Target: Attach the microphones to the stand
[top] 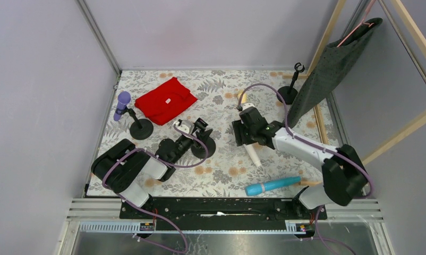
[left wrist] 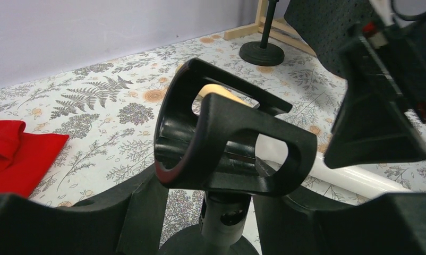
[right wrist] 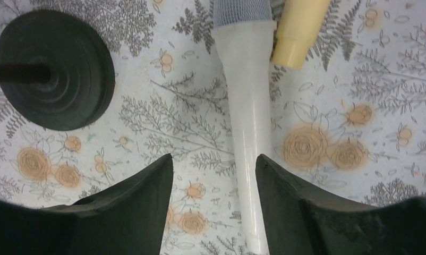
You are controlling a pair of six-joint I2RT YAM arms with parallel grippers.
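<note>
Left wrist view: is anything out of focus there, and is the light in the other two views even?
Left wrist view: the stand clip is fairly sharp, but its black plastic swallows detail. Right wrist view: the white microphone is crisp, with a faint gloss streak. Top external view: even light, soft shadows, no glare.

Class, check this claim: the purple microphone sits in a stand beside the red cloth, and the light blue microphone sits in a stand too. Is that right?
No. The light blue microphone lies flat on the table, in no stand; the purple microphone does sit in its stand beside the red cloth. The top external view shows it.
</note>
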